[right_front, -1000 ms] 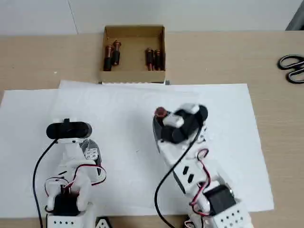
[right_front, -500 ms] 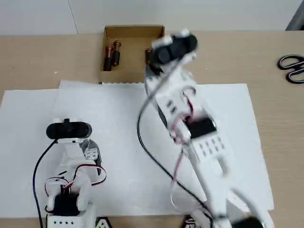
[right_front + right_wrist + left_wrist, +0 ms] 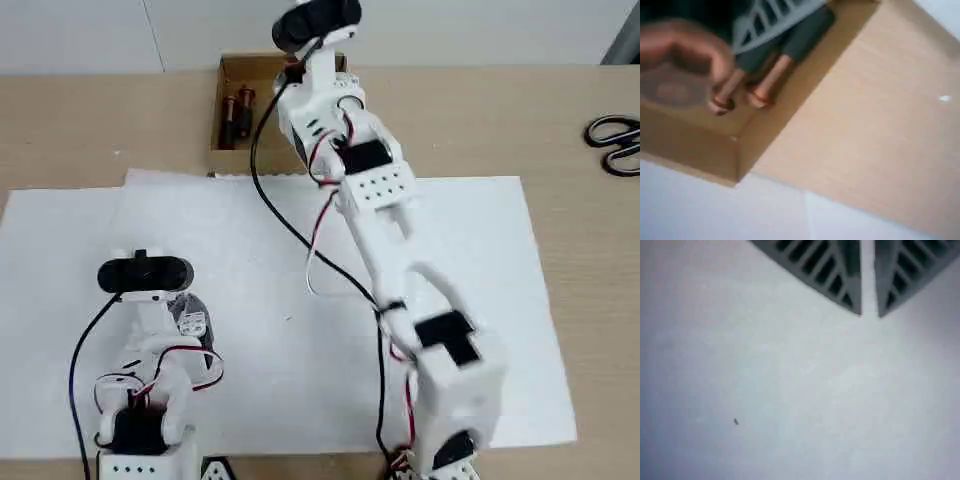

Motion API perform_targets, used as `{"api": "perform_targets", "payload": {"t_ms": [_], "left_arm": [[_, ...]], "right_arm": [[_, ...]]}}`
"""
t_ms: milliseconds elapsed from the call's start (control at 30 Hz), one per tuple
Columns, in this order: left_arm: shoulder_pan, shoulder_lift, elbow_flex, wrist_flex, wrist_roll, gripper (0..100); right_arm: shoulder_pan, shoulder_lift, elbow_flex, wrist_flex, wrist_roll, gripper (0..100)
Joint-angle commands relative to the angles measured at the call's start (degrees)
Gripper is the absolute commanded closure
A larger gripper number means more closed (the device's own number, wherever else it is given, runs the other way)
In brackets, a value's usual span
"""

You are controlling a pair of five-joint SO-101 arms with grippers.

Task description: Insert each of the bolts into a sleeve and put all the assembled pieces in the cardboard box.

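The cardboard box (image 3: 232,66) stands at the table's far side, with my right arm (image 3: 345,150) stretched out over its right half. Two assembled pieces (image 3: 236,116) lie in its left part. In the right wrist view my right gripper (image 3: 735,47) hangs above the box wall (image 3: 695,150), shut on a copper-headed bolt in a sleeve (image 3: 677,70), which is blurred and close to the camera. Two more assembled pieces (image 3: 760,82) lie below it inside the box. My left gripper (image 3: 869,310) hovers over the white paper (image 3: 790,400), shut with nothing in it.
A large white paper sheet (image 3: 250,260) covers the table in front of the box. Black-handled scissors (image 3: 615,140) lie at the far right edge. My left arm (image 3: 150,330) is folded at the near left.
My right arm has swung from the middle of the paper out to the box, carrying the bolt and sleeve. The left arm has kept still.
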Motion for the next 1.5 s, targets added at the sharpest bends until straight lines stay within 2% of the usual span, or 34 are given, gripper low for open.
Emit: {"api": "perform_targets", "payload": {"t_ms": [0,567,867,1133,1467], "left_arm": [[-0.35,-0.53,-0.22,-0.62,-0.26,99],[-0.09,-0.53,-0.22,-0.62,-0.44,99],[-0.18,-0.53,-0.22,-0.62,-0.44,99],[-0.35,-0.53,-0.22,-0.62,-0.26,99],[-0.35,-0.53,-0.22,-0.62,-0.26,99]], "right_arm": [[1.01,7.25,-11.69,-1.54,2.11,99.6],[1.89,36.53,-34.46,-1.89,2.11,99.6],[1.8,43.21,-44.4,1.01,2.11,99.0],[1.8,43.56,-53.54,14.02,3.25,75.3],[1.98,43.3,-64.7,22.73,5.45,74.9]]}}
